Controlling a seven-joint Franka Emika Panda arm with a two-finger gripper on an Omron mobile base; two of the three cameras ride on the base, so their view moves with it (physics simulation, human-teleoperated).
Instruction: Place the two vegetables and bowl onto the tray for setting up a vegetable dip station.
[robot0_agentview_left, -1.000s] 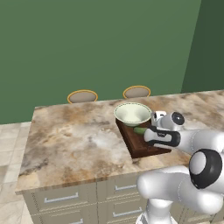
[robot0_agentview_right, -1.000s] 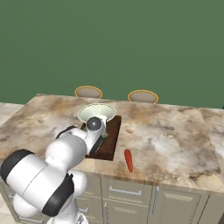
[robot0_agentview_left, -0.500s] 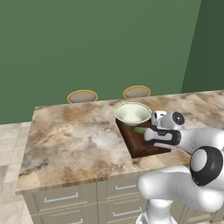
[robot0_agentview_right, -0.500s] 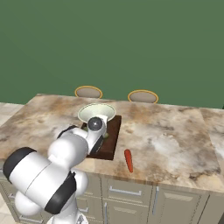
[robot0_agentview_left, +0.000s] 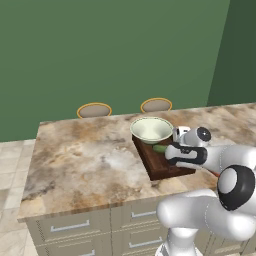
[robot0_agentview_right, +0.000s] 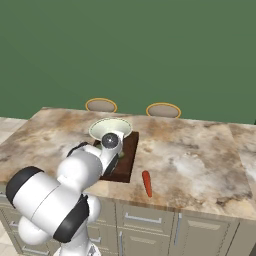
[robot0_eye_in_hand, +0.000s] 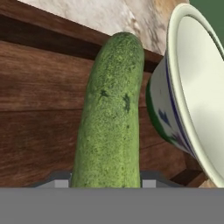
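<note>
The green cucumber (robot0_eye_in_hand: 111, 118) lies lengthwise on the dark brown wooden tray (robot0_eye_in_hand: 39, 92), close beside the cream-green bowl (robot0_eye_in_hand: 197, 83). My gripper (robot0_eye_in_hand: 105, 181) is low over the tray, a fingertip (robot0_eye_in_hand: 61, 179) pressed to each side of the cucumber's near end. From the left base, the bowl (robot0_agentview_left: 151, 129) sits on the tray's (robot0_agentview_left: 157, 167) far end, with the cucumber (robot0_agentview_left: 160, 148) just in front of it at my gripper (robot0_agentview_left: 170, 150). The orange-red carrot (robot0_agentview_right: 146, 183) lies on the counter, right of the tray (robot0_agentview_right: 122, 170) near the front edge.
Two yellow-rimmed stool seats (robot0_agentview_left: 94, 110) (robot0_agentview_left: 156, 105) stand behind the marble counter (robot0_agentview_left: 85, 160). A green wall closes the back. Bare counter stretches left of the tray and right of the carrot (robot0_agentview_right: 200, 160).
</note>
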